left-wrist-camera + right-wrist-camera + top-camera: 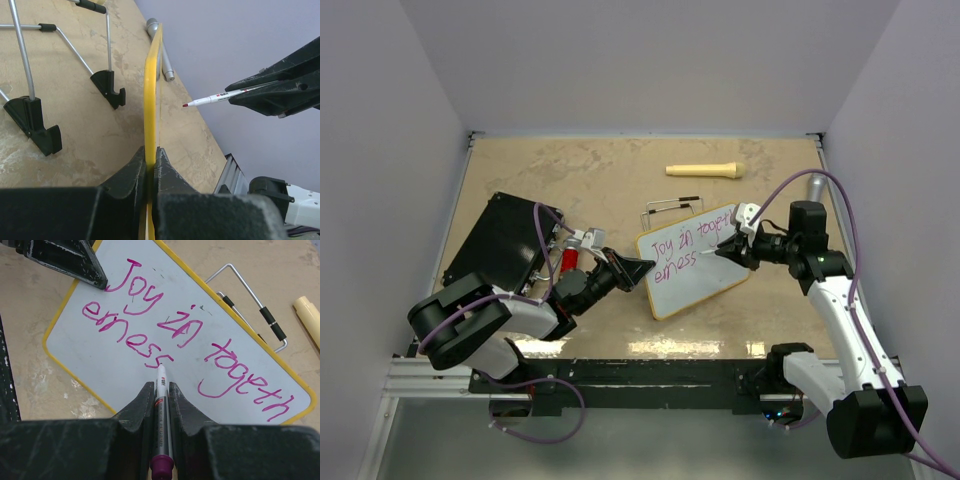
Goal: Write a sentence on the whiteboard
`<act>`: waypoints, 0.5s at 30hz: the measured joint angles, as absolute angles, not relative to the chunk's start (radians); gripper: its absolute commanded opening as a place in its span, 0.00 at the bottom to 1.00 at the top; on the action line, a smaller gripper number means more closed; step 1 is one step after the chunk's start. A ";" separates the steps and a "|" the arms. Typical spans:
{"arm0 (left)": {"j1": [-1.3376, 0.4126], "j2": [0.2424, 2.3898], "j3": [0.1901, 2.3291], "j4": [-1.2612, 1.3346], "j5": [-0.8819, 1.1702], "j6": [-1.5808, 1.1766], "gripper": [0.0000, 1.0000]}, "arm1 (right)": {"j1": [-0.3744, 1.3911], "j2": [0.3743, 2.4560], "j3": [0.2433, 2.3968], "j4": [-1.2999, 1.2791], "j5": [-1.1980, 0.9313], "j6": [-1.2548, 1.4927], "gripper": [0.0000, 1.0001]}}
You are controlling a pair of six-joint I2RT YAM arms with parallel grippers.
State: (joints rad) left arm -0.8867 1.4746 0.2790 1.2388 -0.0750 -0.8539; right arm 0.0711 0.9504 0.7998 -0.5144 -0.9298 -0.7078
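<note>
Pink marker words, the sentence (175,335), run in two lines across the whiteboard (705,290), reading "Joy in togeth / erness". The board sits mid-desk between the arms. The left hand (151,152) is clamped shut on its yellow rim at the left edge, holding it tilted, apparently to steady the face and turn it toward the other arm. The right hand (161,387) is closed tight on the marker (162,405), barrel lying between the fingers with the tip leading. The tip lies just after the last "s", but the left wrist view shows it off the surface. Blank board remains to the right on the second line. A wire stand (672,206) lies just behind the board and could catch it if it is pushed back. A black case (500,240) lies under the left arm, and a cream stick (705,170) is well apart at the back. Nothing stands between tip and board.
</note>
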 measured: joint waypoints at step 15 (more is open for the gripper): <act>-0.887 1.474 0.279 1.239 -0.075 -0.854 0.00 | 0.071 0.949 0.817 -0.535 -0.939 -0.721 0.00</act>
